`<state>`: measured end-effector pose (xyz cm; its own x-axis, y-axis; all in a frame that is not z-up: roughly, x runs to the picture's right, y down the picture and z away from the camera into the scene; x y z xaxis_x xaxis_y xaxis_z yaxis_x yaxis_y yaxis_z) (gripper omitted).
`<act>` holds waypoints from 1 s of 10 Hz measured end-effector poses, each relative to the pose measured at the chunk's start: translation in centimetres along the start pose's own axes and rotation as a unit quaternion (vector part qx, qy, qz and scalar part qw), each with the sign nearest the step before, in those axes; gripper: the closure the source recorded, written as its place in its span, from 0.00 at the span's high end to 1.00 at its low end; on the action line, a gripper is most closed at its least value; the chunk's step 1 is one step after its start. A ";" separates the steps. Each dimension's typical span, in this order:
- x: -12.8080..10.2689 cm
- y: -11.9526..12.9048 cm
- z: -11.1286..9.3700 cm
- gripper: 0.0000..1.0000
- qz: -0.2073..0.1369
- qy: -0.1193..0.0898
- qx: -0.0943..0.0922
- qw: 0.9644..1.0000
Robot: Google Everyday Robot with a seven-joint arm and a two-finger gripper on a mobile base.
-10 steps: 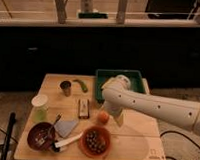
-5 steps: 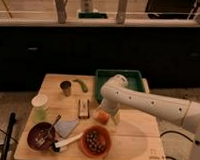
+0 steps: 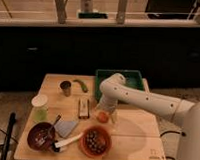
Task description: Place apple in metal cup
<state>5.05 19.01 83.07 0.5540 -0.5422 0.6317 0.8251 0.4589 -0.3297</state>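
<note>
The gripper (image 3: 107, 113) is down at the desk (image 3: 136, 141), right at the apple (image 3: 101, 116), which sits near the desk's middle, just above the orange bowl of dark nuts (image 3: 95, 141). The gripper is still mostly open but closing, so it does not yet have hold of the fruit. The chief risk is a poor grip: the apple is round, and an off-centre squeeze could send it rolling toward the bowl or off the desk. The metal cup (image 3: 66, 87) stands well apart at the far left, just beside the green pepper (image 3: 82, 84). A low carry could clip the pale rectangular block (image 3: 83, 107) that lies between apple and cup, or tip the cup itself. The cup's mouth looks barely wider than the fruit, so a slightly off release would leave the apple perched on the rim or bouncing away. Compared with a second ago, the arm has shifted a little to the left and sunk closer over the apple, while apple, cup and everything else lie where they were.
</note>
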 end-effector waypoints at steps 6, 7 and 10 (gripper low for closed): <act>0.3 -1.2 0.1 0.02 -0.017 -0.018 -0.009 1.000; 0.1 -1.6 -0.4 0.00 -0.022 -0.017 -0.009 1.000; -0.8 -3.4 -3.5 0.00 -0.042 -0.011 -0.001 0.999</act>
<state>2.20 15.43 81.26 0.4801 -0.5626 0.6730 0.8687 0.4115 -0.2757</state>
